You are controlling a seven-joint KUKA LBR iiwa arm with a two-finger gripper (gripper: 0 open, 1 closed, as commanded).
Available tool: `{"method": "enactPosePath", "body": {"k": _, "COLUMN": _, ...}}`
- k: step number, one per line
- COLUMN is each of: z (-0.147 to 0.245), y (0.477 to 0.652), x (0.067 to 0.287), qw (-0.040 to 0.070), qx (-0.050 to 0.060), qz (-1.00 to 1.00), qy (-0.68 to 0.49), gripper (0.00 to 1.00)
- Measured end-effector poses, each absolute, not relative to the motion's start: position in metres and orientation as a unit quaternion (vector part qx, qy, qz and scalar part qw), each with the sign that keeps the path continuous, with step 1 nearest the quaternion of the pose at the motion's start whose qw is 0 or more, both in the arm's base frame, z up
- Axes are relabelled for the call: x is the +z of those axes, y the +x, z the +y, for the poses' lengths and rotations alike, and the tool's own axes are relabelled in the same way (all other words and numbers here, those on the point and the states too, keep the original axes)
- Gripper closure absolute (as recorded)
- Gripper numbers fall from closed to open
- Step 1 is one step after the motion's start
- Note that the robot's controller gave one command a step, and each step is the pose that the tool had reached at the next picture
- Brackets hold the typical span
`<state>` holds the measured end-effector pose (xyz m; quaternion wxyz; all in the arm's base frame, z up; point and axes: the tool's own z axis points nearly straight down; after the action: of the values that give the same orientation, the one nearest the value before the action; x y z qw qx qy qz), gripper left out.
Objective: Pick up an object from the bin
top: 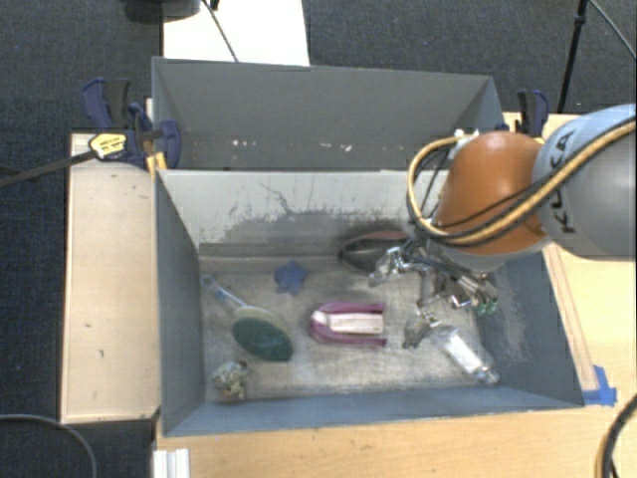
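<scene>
My gripper (430, 297) hangs low over the right half of the bin floor, under the arm's orange cover. Just left of it lies a purple and white oblong thing (348, 325). A clear, whitish tube (466, 354) lies on the floor just below and right of the gripper. Behind the gripper, against the back wall, sits a dark oval thing (366, 251), partly hidden by the gripper's metal parts. Nothing can be seen held in the gripper.
A green round brush head with a clear handle (261, 337) lies at the left. A small blue piece (290, 277) sits near the back, and a grey-green crumpled lump (230, 378) in the front left corner. The arm enters from the right.
</scene>
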<state>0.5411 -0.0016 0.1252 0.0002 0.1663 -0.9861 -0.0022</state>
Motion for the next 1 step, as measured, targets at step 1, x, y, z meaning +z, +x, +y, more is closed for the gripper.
{"method": "enactPosePath", "body": {"k": 1, "z": 0.0434, "y": 0.5335, "x": 0.0747, "qw": -0.003, "qx": 0.000, "qz": -0.941, "qy": 0.338, "gripper": 0.00}}
